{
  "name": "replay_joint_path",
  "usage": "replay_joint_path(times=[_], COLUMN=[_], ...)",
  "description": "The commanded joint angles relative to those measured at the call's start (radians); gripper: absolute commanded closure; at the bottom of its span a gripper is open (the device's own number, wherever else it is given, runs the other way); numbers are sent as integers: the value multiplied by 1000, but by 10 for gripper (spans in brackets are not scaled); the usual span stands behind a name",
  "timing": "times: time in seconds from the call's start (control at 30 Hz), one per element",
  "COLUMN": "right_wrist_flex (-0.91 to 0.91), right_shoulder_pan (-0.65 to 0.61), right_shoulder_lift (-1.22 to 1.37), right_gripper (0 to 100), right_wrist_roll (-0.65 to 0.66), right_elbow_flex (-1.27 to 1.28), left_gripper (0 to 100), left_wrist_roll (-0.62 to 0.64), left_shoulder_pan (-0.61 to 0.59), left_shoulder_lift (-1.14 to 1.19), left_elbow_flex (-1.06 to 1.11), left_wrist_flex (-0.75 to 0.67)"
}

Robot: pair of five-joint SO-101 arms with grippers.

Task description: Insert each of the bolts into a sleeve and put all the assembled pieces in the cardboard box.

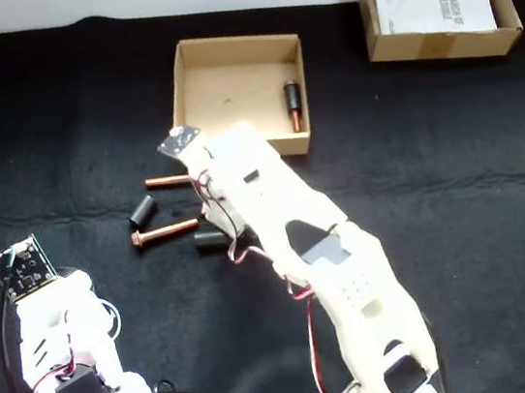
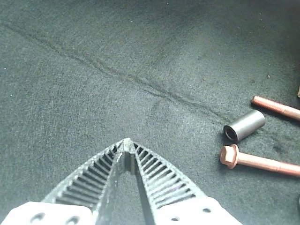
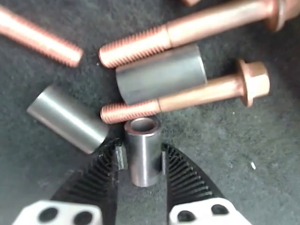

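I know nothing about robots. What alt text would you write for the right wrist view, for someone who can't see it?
The right gripper clasps a grey sleeve between its two black ribbed fingers, the sleeve's open end facing toward the camera. Just beyond it lie several copper bolts and two more sleeves on dark cloth.

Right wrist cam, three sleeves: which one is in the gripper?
The sleeve showing its open end, held between the right gripper's fingers. The others lie free: a tilted sleeve beside it, a third sleeve between two bolts.
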Motion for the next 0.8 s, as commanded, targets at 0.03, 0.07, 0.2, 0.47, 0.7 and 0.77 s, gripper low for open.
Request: replay_joint_path(times=[0.03,0.07,0.2,0.47,0.7,0.77], right_wrist_flex=[174,216,285,285,283,282], right_shoulder_pan=[19,25,56,102,105,108], right_shoulder_lift=[-13,-13,-16,-249,-575,-661], right_gripper=[992,992,992,992,992,992], right_wrist_roll=[15,15,15,15,15,15], right_elbow_flex=[-309,-375,-579,-522,-177,-79], left_gripper=[987,987,987,987,987,987], left_wrist_roll=[-6,-6,-6,-5,-5,-5], left_shoulder_pan=[-7,-7,-5,-4,-2,-2], left_shoulder_lift=[2,2,2,2,2,2], left_elbow_flex=[19,19,19,19,19,19], left_wrist_flex=[-15,-15,-15,-12,-11,-11])
